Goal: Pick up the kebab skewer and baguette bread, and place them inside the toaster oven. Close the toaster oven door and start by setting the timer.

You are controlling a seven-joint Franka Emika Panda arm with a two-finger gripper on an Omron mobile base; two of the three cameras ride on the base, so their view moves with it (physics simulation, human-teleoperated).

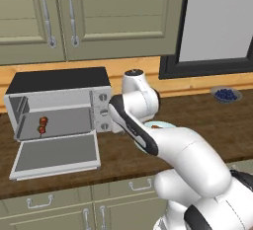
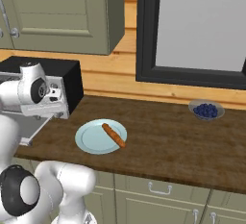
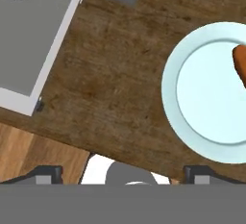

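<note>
The toaster oven [image 1: 59, 106] stood at the left end of the worktop [image 2: 163, 141], against the back edge; the toaster oven door [image 1: 55, 154] lay folded down flat toward the front edge, its glass pane facing up; the kebab skewer [image 1: 42, 125] sat inside the oven cavity, toward its left side, on the tray of the chamber; three round knobs ran down the panel on the oven's right side. The baguette bread [image 2: 113, 135] lay slantwise on a pale blue plate [image 2: 91, 141] just right of the oven, near the front edge of the worktop; a small bowl of blueberries [image 2: 206, 110] rested well apart, toward the back right. The tool [image 3: 122, 172] hung released, its two dark tips spread wide and holding nothing; it looked down over bare wood between the corner of the lowered door [image 3: 33, 40] and the plate [image 3: 182, 122], with one end of the baguette [image 3: 240, 64] showing at the edge of the hand view.
</note>
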